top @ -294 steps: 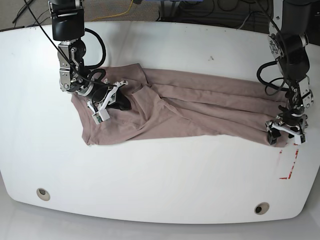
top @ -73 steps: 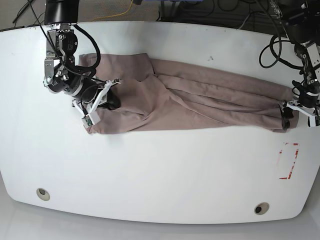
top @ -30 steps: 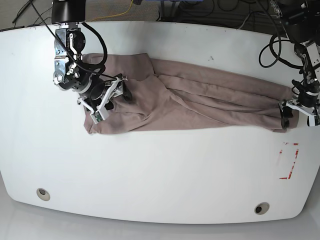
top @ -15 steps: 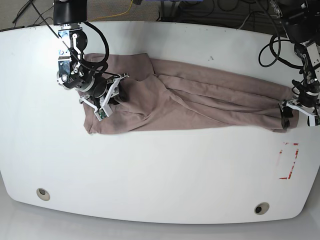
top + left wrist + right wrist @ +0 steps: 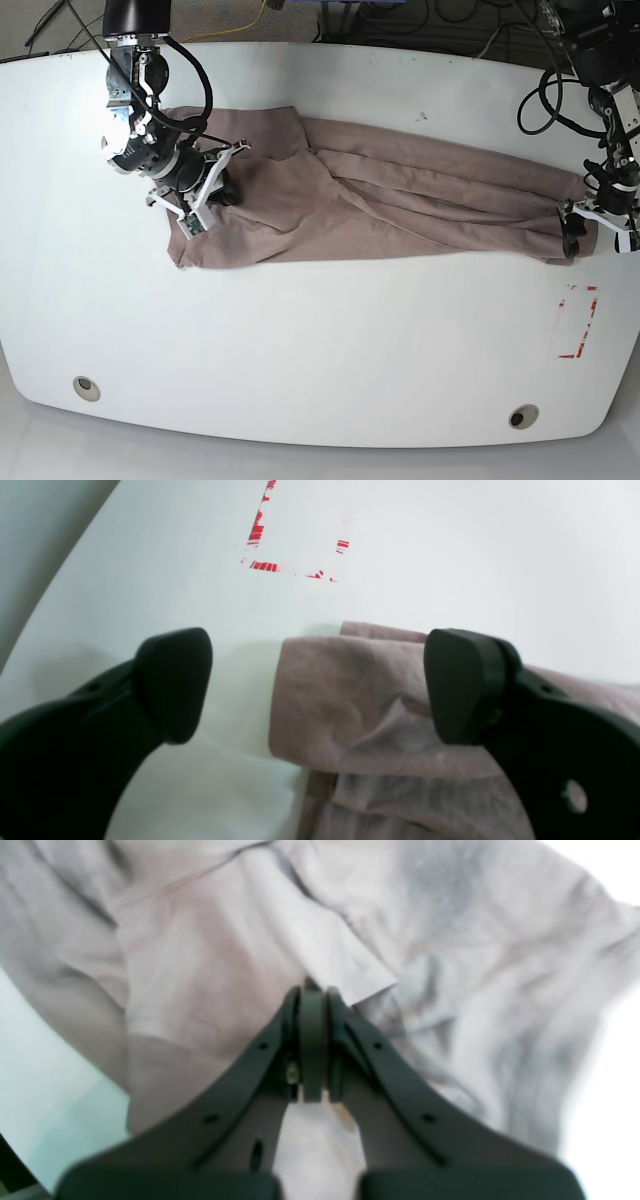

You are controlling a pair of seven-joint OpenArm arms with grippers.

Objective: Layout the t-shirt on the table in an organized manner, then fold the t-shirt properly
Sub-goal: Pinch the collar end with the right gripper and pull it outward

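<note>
While the t-shirt (image 5: 380, 205) lies stretched and rumpled across the far half of the table (image 5: 320, 340), the right gripper (image 5: 222, 186) sits over its wide end on the base view's left, fingers pressed together. In the right wrist view a cloth fold (image 5: 345, 965) meets the tips, but whether any fabric is pinched there is hard to make out. At the shirt's narrow end, the left gripper (image 5: 317, 685) stands spread wide, one finger (image 5: 175, 680) over bare table, the other above cloth, near the red tape mark (image 5: 578, 320).
</note>
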